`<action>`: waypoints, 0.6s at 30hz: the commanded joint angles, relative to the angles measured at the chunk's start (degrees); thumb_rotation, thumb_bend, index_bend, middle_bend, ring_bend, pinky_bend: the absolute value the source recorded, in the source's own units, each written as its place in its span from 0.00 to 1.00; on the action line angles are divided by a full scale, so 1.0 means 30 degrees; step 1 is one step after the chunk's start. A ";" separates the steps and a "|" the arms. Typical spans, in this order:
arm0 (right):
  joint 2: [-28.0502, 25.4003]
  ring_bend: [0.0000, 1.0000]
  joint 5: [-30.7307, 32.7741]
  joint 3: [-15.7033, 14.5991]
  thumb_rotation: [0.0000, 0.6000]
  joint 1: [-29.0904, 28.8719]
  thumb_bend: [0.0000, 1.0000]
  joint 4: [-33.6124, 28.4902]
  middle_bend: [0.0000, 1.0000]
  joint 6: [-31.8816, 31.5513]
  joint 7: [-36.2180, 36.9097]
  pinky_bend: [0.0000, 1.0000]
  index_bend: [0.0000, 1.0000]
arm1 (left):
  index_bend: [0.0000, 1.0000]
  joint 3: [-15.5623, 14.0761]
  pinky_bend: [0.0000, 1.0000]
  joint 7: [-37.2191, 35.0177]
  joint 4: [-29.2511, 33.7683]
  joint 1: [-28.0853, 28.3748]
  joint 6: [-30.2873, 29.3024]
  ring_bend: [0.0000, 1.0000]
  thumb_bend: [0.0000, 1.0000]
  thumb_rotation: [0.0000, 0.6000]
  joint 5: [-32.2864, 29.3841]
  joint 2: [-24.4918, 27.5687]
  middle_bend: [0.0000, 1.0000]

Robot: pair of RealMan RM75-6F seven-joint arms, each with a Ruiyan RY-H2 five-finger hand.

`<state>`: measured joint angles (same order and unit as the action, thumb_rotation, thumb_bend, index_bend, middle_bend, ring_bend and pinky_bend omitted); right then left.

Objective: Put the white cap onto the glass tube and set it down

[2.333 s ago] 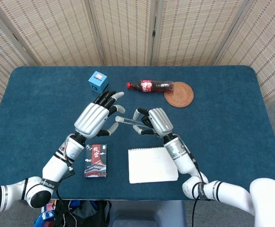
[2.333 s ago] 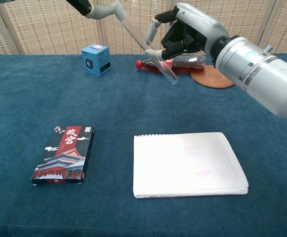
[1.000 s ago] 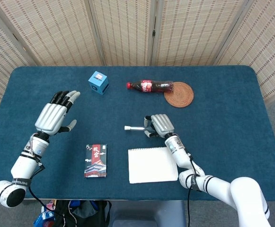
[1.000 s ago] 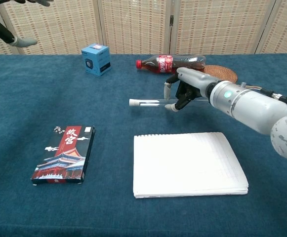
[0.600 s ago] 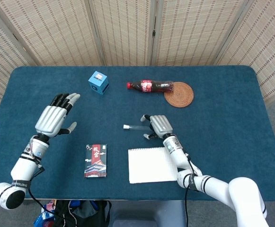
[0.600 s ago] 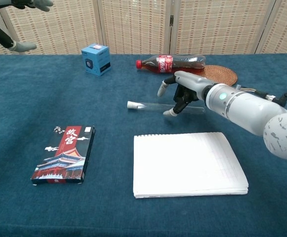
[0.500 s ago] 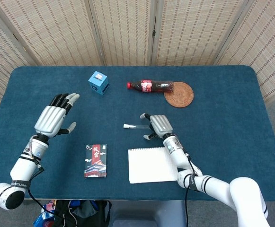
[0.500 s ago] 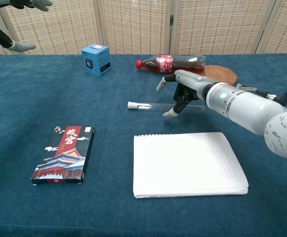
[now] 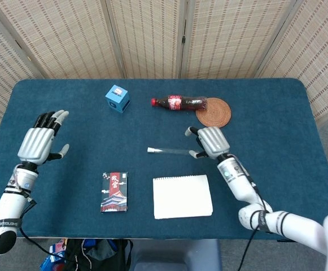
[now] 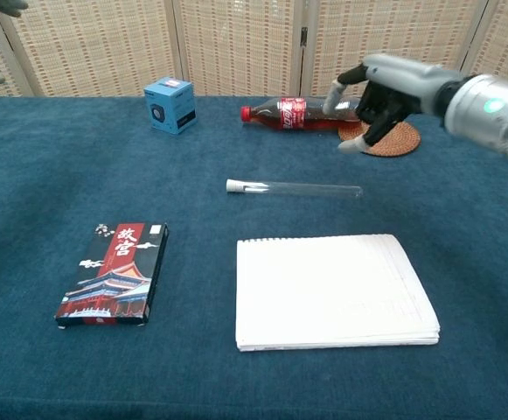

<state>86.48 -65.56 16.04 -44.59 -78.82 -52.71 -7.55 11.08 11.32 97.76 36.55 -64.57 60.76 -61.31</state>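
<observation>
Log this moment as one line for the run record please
glass tube: capped, lying on table, above notebook | right hand: open, raised, clear of tube | left hand: open, far left | step: set-down done

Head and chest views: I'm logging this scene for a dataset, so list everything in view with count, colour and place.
glass tube: one, clear with white cap on its left end, lying at table centre, untouched
notepad: one, white, front of the table, near the tube
booklet: one, red and black, front left
box: one, blue, back left
bottle: one, dark drink, red cap and label, lying at the back
coaster: one, woven brown, under the bottle's base
table: one, blue cloth
screen: woven beige panels, behind the table
left hand: empty, fingers apart, far left
right hand: empty, raised right of the tube
</observation>
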 commanded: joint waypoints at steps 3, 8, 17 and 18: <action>-0.5710 0.66 -0.0104 -0.1322 1.00 0.2871 0.38 -0.5771 0.67 -0.2432 -0.2822 0.90 0.43 | 0.11 -0.0568 0.00 -0.0433 -0.0623 -0.1259 -0.1049 0.00 0.34 1.00 0.0257 0.0015 0.00; -0.7697 0.59 -0.1410 -0.2341 1.00 0.5080 0.41 -0.7390 0.60 -0.4954 -0.2429 0.85 0.43 | 0.13 -0.0932 0.00 -0.0914 -0.0872 -0.2764 -0.2667 0.00 0.33 1.00 0.0646 0.0088 0.00; -0.9074 0.58 -0.4412 -0.4201 1.00 0.9250 0.41 -0.7828 0.60 -1.0113 -0.0992 0.84 0.45 | 0.13 -0.1723 0.00 -0.0942 -0.0096 -0.5245 -0.5313 0.00 0.34 1.00 0.1645 0.0292 0.00; -0.9147 0.58 -0.4587 -0.4333 1.00 0.9609 0.41 -0.7849 0.60 -1.0539 -0.0943 0.84 0.45 | 0.13 -0.1817 0.00 -0.0899 0.0028 -0.5480 -0.5613 0.00 0.34 1.00 0.1850 0.0304 0.00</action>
<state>60.39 -77.02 4.83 -18.77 -101.74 -81.09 -11.44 6.31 8.55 96.99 21.31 -79.92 65.19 -60.58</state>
